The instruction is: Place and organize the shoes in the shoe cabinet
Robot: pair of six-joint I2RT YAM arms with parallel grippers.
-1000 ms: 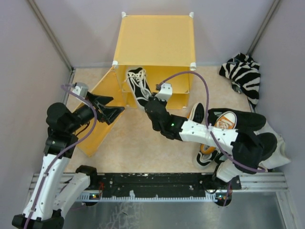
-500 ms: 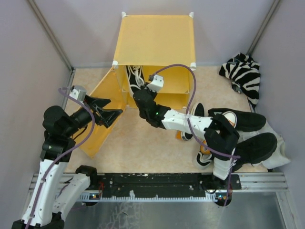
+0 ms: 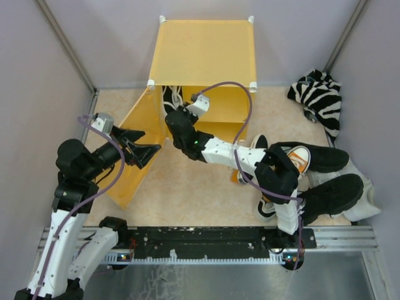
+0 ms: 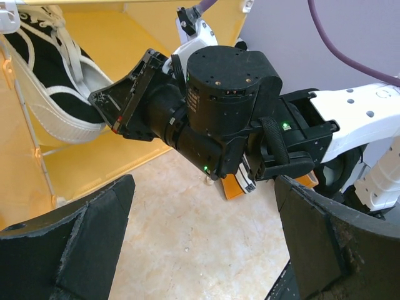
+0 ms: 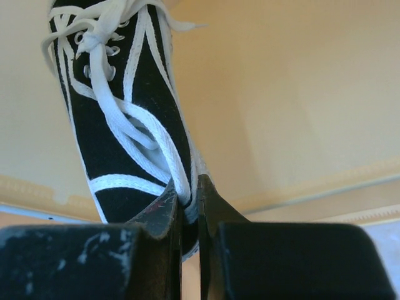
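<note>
Right wrist | right tool (image 5: 189, 200) clamped tight on black-and-white sneaker (image 5: 115, 128) heel end | lengthwise toward 12 o'clock, into shoe cabinet (image 5: 287, 94)

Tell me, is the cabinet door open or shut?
Open: the door stands swung out to the left, the shoe cabinet interior exposed.

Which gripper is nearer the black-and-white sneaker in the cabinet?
Right. The right gripper is shut on the black-and-white sneaker at the mouth of the shoe cabinet; the left gripper is open beside the door, clear of it.
</note>
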